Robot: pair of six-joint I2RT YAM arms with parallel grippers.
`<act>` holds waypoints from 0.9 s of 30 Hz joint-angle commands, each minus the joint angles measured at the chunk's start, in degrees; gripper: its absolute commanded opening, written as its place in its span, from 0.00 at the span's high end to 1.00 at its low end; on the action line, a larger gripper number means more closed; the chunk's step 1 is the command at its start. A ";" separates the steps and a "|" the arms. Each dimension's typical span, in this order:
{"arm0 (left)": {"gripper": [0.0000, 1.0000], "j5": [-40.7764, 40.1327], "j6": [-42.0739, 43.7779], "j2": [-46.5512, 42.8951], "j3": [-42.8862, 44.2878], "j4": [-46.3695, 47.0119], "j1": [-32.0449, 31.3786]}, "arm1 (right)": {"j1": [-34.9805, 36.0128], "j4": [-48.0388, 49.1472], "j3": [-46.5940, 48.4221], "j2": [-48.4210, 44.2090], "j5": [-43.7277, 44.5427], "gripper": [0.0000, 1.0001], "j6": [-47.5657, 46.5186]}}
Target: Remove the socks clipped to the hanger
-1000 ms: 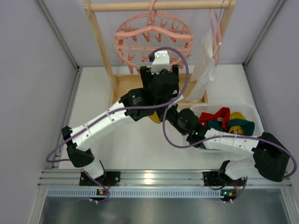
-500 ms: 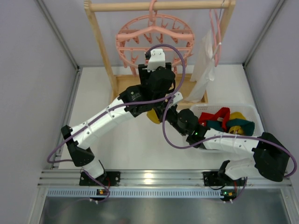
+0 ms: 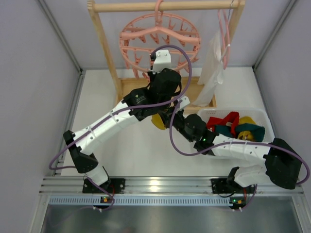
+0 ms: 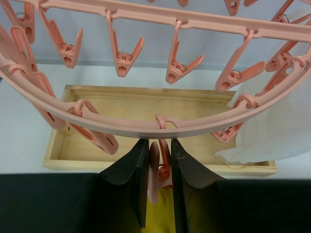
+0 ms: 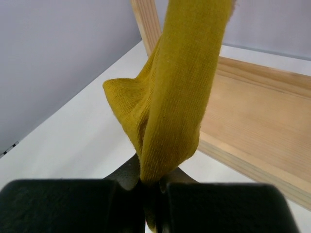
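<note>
Below hoop hanger [image 4: 146, 130], mustard-yellow sock [image 5: 180, 97] pinched low in right gripper [image 5: 150, 182], left gripper [image 4: 159, 143] clamped around its clip peg [image 4: 154, 175]

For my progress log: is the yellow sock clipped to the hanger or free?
Clipped, apparently: the yellow sock hangs from a peg between the left jaws; the right jaws pinch its lower end.
</note>
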 commanded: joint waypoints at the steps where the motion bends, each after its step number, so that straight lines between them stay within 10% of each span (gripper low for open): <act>1: 0.81 0.44 -0.07 -1.23 1.04 0.09 0.08 | 1.31 1.67 -0.12 -2.95 0.60 1.00 0.78; 8: 0.60 4.65 -1.38 -3.24 -0.62 0.26 0.25 | 1.31 -9.02 -3.46 -11.55 3.23 1.00 1.40; 16: 0.58 8.43 -2.88 -4.39 -0.89 0.35 1.13 | 1.31 -29.94 -6.27 -23.86 4.12 1.00 1.66; 24: 0.03 17.39 -4.28 -7.99 -4.84 0.53 1.13 | 0.43 -56.14 -1.27 -34.33 16.94 1.00 6.84; 27: 0.02 20.91 -2.71 -9.75 -6.86 0.53 1.13 | -1.41 -63.86 1.72 -36.00 20.90 1.00 9.22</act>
